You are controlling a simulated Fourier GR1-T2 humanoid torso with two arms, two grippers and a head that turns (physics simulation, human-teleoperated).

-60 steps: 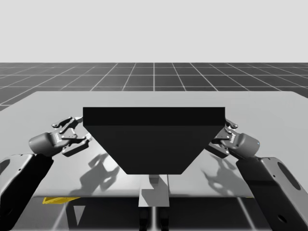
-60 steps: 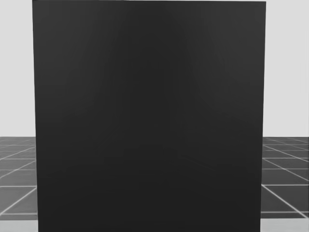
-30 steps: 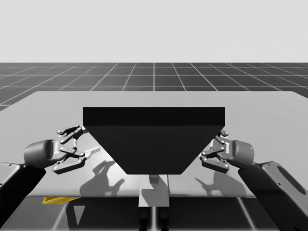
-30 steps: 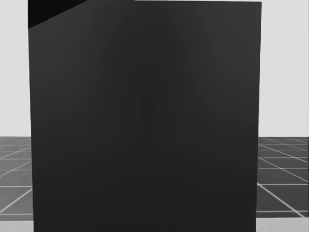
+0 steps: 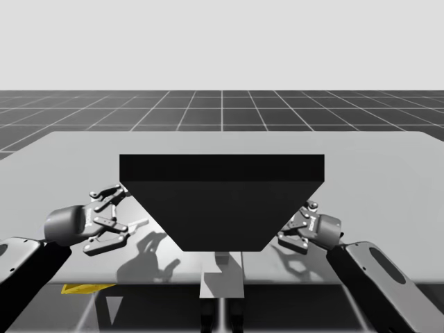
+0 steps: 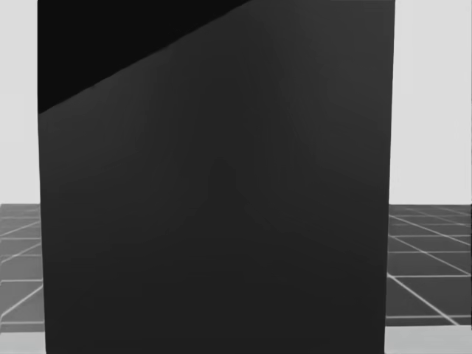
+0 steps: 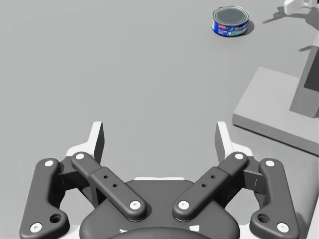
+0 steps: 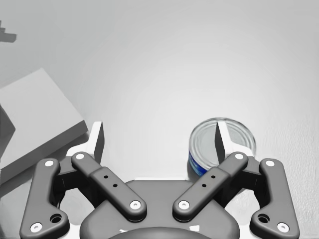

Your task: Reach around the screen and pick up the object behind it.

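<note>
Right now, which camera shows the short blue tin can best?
The right wrist view: the short blue tin can looks large and close, partly behind my right gripper. The left wrist view shows it whole, but far ahead.

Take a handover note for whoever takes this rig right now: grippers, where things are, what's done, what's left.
Left gripper: open, empty; the blue can lies far ahead of it.
Right gripper: open, empty; the can sits at one finger, off-centre, not between both.
Screen stands on the table, a gripper beside each end.
Done: right gripper is at the can. Left: centre it, close, lift.
</note>
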